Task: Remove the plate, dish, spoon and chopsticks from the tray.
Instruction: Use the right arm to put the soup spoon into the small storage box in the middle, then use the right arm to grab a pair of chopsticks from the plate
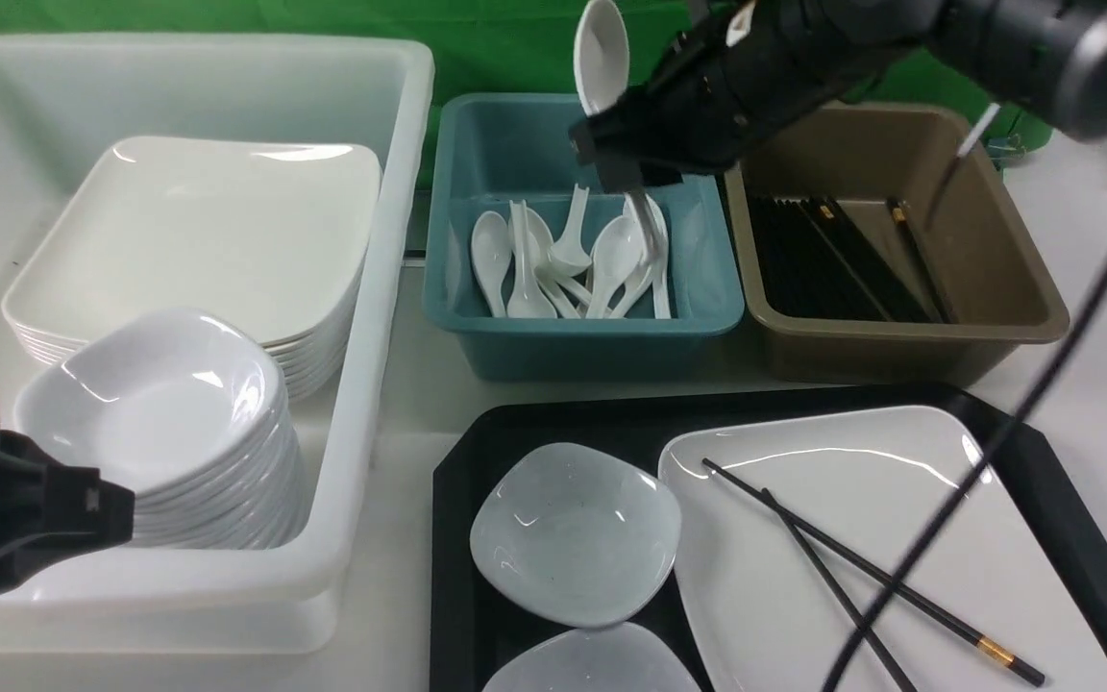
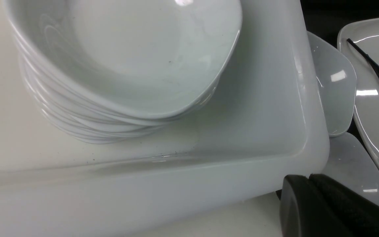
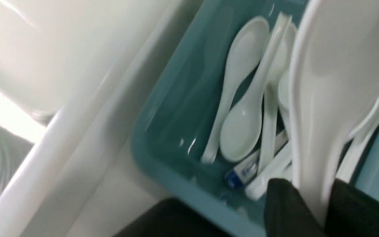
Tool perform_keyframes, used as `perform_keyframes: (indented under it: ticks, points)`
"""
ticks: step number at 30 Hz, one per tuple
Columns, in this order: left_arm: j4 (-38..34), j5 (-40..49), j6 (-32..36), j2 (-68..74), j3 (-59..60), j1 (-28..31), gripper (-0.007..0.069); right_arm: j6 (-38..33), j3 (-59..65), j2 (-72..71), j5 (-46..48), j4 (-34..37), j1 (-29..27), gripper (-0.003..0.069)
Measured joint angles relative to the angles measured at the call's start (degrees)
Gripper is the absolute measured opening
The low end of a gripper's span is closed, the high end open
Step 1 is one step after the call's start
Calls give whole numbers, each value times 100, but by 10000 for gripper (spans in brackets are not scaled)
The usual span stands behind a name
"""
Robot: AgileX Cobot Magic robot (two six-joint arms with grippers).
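Front view, right gripper: clamped on the handle of the spoon, whose bowl stands up above the jaws.
Front view, under that gripper: the teal bin of loose spoons lies straight below.
Front view, tray: well below the right gripper and on the robot's side of it, holding the plate, the chopsticks crossed on the plate, and two small dishes.
Left wrist view, left gripper: pinched closed on nothing, just outside the white tub, with stacked dishes beyond the tub wall.
Right wrist view, grip: the black fingers pinch only the thin handle.
Right wrist view, risk: I judge the top-heavy bowl could swing or slip in that narrow pinch. Let go from this height, the spoon might bounce off the pile or the bin rim and land outside.
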Motion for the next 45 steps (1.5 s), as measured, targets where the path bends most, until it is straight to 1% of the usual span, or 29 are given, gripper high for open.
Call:
perform_keyframes:
  ticks: [3, 6, 8, 9, 10, 11, 12, 13, 14, 16, 17, 18, 19, 22, 23, 24, 25, 27, 29, 30, 31, 32, 33, 35, 36, 37, 38, 41, 45]
  points:
    - [0, 0, 0, 0, 0, 0, 0, 197, -839, 586, -52, -22, -65, 183]
    - [0, 0, 0, 0, 0, 0, 0, 279, -1346, 1022, -88, -28, -99, 322]
    - [0, 0, 0, 0, 0, 0, 0, 287, -1471, 1112, 47, -36, -105, 455]
    - [0, 0, 0, 0, 0, 0, 0, 287, -1481, 1118, 67, -36, -105, 465]
    - [0, 0, 0, 0, 0, 0, 0, 287, -1514, 1116, 276, -64, -105, 538]
    - [0, 0, 0, 0, 0, 0, 0, 287, -1515, 1106, 376, -89, -105, 551]
    - [0, 0, 0, 0, 0, 0, 0, 287, -1527, 1028, 724, -233, -105, 573]
    - [0, 0, 0, 0, 0, 0, 0, 287, -1535, 951, 994, -380, -105, 570]
    - [0, 0, 0, 0, 0, 0, 0, 270, -1535, 858, 1470, -559, -105, 544]
    - [0, -10, 0, 0, 0, 0, 0, 118, -1537, 627, 2272, -916, -105, 435]
    - [0, -35, 0, 0, 0, 0, 0, 55, -1484, 507, 2521, -1027, -105, 360]
    - [-7, -51, 12, 0, 0, 0, 0, -24, -1326, 293, 2545, -1127, -117, 208]
    - [-6, -56, 18, 0, 0, 0, 0, -49, -1137, 91, 2545, -1164, -123, 130]
    - [0, -71, 17, 0, 0, 0, 0, -61, -377, -458, 2540, -1249, -123, 46]
    - [0, -71, 47, 0, 0, 0, 0, -66, -144, -703, 2540, -1249, -123, 34]
    - [-8, -65, 97, 0, 0, 0, 0, -116, 559, -1051, 2535, -1249, -111, 24]
    - [-8, -65, 97, 0, 0, 0, 0, -127, 653, -1100, 2535, -1249, -111, 24]
    - [-44, -60, 120, 0, 0, 0, 0, -219, 1830, -1657, 2523, -1244, -111, 34]
    - [-44, -36, 127, 0, 0, 0, 0, -291, 2958, -2119, 2452, -1236, -111, 96]
    - [-44, -36, 127, 0, 0, 0, 0, -292, 3163, -2195, 2435, -1236, -111, 104]
    - [-44, -24, 127, 0, 0, 0, 0, -329, 3926, -2472, 2144, -1222, -111, 190]
    - [-44, -19, 127, 0, 0, 0, 0, -336, 4348, -2613, 1890, -1216, -111, 258]
    - [-44, -19, 127, 0, 0, 0, 0, -342, 4507, -2659, 1790, -1217, -111, 288]
    - [-44, -13, 127, 0, 0, 0, 3, -341, 5158, -2805, 1252, -1209, -111, 447]
    - [-44, -13, 127, 0, 0, 0, 3, -341, 5264, -2814, 1145, -1209, -111, 479]
    - [-45, -6, 127, 0, 0, 0, 7, -341, 5653, -2799, 666, -1209, -111, 607]
    - [-45, 2, 127, 0, 0, 0, 8, -336, 5808, -2766, 488, -1209, -111, 640]
    - [-67, 2, 127, 0, 0, 0, 8, -323, 6014, -2583, 213, -1209, -111, 680]
    - [-108, 13, 127, 0, 0, 0, 8, -319, 6035, -2222, 50, -1209, -111, 689]
